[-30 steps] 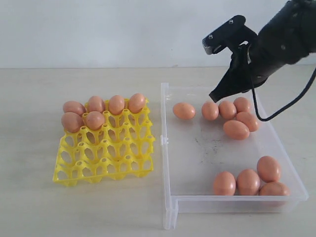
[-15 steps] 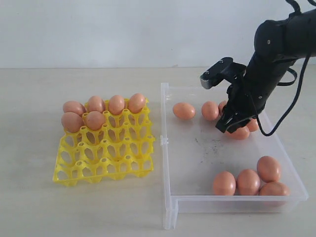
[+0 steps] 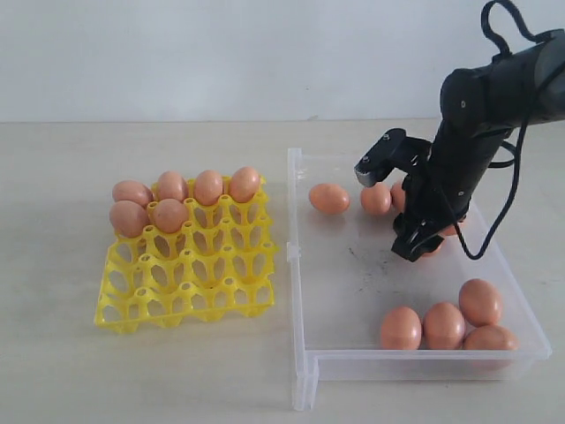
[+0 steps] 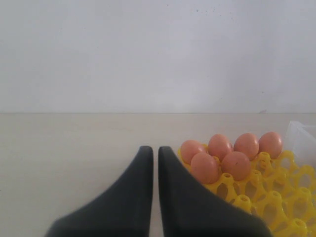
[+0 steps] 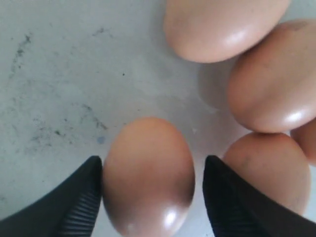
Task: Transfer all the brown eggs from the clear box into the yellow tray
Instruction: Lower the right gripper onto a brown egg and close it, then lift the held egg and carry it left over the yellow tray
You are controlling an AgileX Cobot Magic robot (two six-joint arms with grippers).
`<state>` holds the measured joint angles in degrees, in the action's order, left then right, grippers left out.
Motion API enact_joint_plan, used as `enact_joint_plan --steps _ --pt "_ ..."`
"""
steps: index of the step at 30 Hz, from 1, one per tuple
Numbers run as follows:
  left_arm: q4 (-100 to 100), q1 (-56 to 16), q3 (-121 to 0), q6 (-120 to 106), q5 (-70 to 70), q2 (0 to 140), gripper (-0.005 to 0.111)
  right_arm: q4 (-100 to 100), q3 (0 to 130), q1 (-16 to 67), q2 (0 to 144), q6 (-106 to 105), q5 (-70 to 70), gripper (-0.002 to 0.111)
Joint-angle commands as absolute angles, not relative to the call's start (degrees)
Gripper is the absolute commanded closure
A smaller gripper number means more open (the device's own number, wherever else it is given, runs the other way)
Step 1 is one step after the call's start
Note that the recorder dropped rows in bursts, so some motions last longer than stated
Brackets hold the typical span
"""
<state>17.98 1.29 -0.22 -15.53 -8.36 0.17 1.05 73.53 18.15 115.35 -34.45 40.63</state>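
One egg (image 5: 148, 173) lies on the box (image 3: 353, 283) floor, toward 1 o'clock, between the spread jaws of the right gripper (image 3: 417, 247); others crowd close around it; four more sit at the box's 5 o'clock corner; six fill the tray's (image 3: 185, 296) 12 o'clock rows on the desk (image 3: 71, 371); left gripper (image 4: 152, 154) jaws pressed together, near the tray.

Smooth glossy brown eggs (image 5: 148, 173), scuffed transparent plastic clear box (image 3: 353, 283), glossy plastic yellow tray (image 3: 187, 284), matt black ribbed jaws
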Motion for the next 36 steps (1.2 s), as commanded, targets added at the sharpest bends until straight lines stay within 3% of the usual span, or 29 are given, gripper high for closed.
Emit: enact_joint_plan --steps 1,19,22,24,31,36 --pt "18.28 1.40 0.00 -15.55 -7.53 0.00 0.103 1.79 73.75 17.84 116.71 -35.13 38.55 0.051" --pt "18.28 1.40 0.00 -15.55 -7.53 0.00 0.103 -1.42 73.89 17.84 117.85 -27.66 36.60 0.051" --pt "18.28 1.40 0.00 -15.55 -7.53 0.00 0.103 -1.42 73.89 17.84 117.85 -25.66 38.11 0.074" --pt "18.28 1.40 0.00 -15.55 -7.53 0.00 0.103 -1.42 73.89 17.84 117.85 -24.79 39.31 0.108" --pt "18.28 1.40 0.00 -15.55 -7.53 0.00 0.103 -4.24 73.79 17.84 116.44 -21.88 34.63 0.109" --pt "18.28 1.40 0.00 -15.55 -7.53 0.00 0.103 -19.29 69.23 18.29 110.67 -31.21 20.26 0.109"
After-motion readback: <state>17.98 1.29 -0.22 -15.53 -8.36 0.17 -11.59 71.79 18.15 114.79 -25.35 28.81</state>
